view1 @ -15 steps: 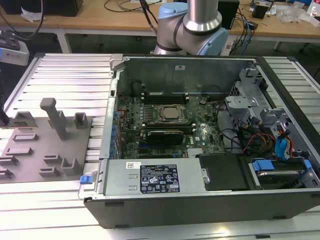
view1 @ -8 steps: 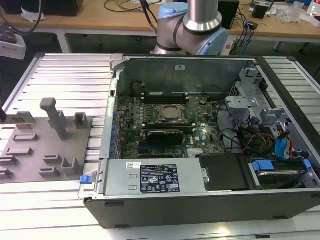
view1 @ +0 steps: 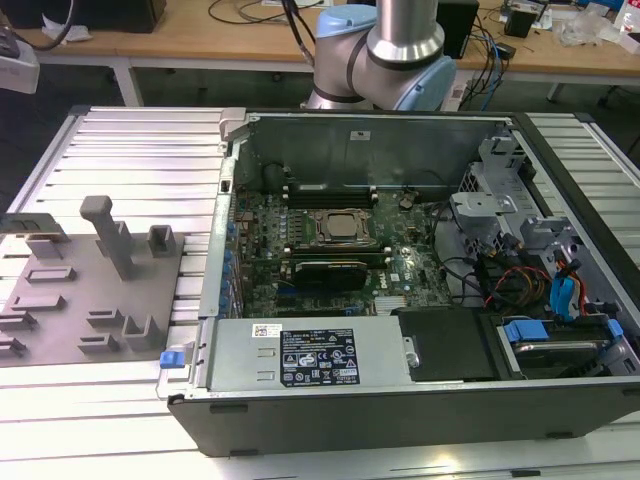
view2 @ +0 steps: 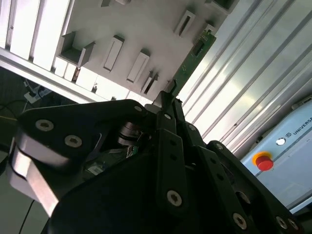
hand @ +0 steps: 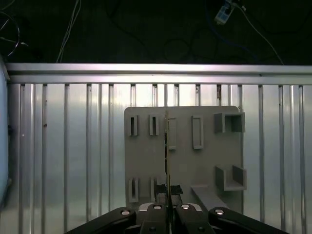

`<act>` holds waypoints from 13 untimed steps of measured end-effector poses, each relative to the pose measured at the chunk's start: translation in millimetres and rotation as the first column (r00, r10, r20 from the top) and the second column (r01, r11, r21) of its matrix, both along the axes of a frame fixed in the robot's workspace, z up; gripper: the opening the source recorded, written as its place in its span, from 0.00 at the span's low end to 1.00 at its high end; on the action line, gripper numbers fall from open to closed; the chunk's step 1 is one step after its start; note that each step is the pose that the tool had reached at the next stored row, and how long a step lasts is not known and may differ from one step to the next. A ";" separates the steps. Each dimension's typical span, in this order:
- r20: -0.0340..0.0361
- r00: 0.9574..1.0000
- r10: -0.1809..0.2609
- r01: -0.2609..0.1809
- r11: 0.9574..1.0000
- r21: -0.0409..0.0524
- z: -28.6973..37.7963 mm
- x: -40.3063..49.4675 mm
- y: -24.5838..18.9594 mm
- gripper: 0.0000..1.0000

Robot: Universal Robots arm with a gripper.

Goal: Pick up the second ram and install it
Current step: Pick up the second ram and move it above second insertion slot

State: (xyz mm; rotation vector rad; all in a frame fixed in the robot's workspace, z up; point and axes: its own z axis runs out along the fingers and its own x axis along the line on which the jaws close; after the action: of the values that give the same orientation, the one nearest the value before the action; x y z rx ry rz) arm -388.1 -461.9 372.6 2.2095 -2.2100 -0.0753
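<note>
The second ram (view2: 193, 54) is a narrow green board sticking out from between the black fingers of my gripper (view2: 168, 100), which is shut on its near end. In the first wrist view the ram (hand: 166, 146) shows edge-on as a thin line rising from the gripper (hand: 168, 191). It hangs well above the grey holder plate (hand: 204, 161) with its slots and brackets. The same plate (view1: 60, 310) lies at the exterior view's left, beside the open computer case (view1: 400, 400). The motherboard (view1: 340, 240) lies inside the case, with the silver processor socket in its middle.
The ribbed aluminium table (view1: 140, 150) carries the plate and the case. A power supply (view1: 310, 355) runs along the case's front edge. A drive cage with cables (view1: 540, 270) fills its right. A light-blue box with a red stop button (view2: 263, 161) sits beyond the table.
</note>
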 end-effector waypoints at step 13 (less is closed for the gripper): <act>-0.001 1.000 0.000 0.000 1.000 0.000 23.6 0.1 0.6 0.13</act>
State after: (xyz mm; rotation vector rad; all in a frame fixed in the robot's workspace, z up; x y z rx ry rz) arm -388.0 -461.3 396.2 2.2090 -2.2096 -0.0763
